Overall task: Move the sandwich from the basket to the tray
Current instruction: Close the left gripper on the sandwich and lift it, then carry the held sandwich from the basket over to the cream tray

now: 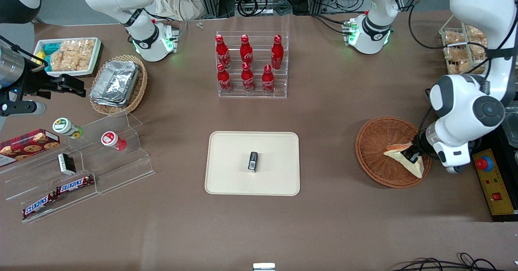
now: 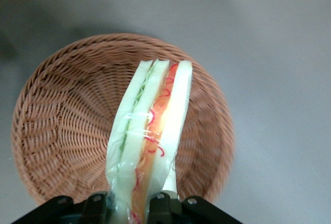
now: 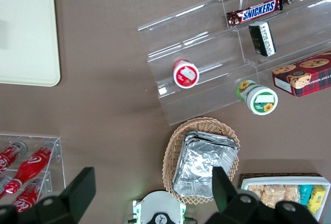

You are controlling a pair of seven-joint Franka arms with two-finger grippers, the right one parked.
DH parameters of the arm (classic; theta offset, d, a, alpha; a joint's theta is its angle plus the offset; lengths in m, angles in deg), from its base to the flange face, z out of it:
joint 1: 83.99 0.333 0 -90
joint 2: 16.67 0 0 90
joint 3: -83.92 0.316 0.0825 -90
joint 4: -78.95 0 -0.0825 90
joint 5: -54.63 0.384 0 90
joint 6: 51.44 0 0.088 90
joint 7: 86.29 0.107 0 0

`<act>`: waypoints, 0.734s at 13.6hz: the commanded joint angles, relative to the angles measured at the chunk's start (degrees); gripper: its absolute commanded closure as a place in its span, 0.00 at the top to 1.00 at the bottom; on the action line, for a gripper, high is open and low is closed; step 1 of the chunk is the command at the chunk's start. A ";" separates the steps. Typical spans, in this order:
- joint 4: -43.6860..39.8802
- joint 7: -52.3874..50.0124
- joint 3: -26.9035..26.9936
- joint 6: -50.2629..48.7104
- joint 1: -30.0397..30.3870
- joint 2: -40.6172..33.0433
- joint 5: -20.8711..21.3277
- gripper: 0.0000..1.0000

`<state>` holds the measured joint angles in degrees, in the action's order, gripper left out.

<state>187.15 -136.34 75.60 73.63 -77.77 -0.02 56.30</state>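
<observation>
One sandwich (image 1: pixel 404 157) is clamped between the fingers of the gripper (image 1: pixel 412 154) and is held over the one reddish woven basket (image 1: pixel 374 149), toward the basket's four o'clock edge in the front view. One cream tray (image 1: pixel 226 174), well apart toward the parked arm's end, carries a single small dark packet (image 1: pixel 253 161). Six red bottles (image 1: pixel 247 62) are counted in the clear rack at the tray's twelve o'clock.

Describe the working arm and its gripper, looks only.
The left arm has glossy white rounded shells with dark grey joint caps and black cables trailing along its upper links. Its base carries a black ring and green lights. The gripper, over the basket, is black, with black fingers.
</observation>
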 commanded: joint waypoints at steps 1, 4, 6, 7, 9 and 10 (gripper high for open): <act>-13.41 10.99 -2.39 -12.97 -1.29 2.94 0.52 0.00; -21.15 12.35 -3.46 -18.00 -5.40 4.78 -0.18 0.00; -30.36 12.26 -3.98 -23.96 -10.93 9.77 0.52 0.00; -34.94 11.83 -3.99 -25.91 -13.13 12.76 0.61 0.00; -40.06 11.82 -3.99 -26.55 -16.39 17.25 0.43 0.00; -40.95 11.91 -3.99 -25.85 -17.80 18.93 0.43 0.00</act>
<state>153.94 -124.93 71.10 49.90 -93.12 12.42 56.29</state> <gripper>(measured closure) 0.802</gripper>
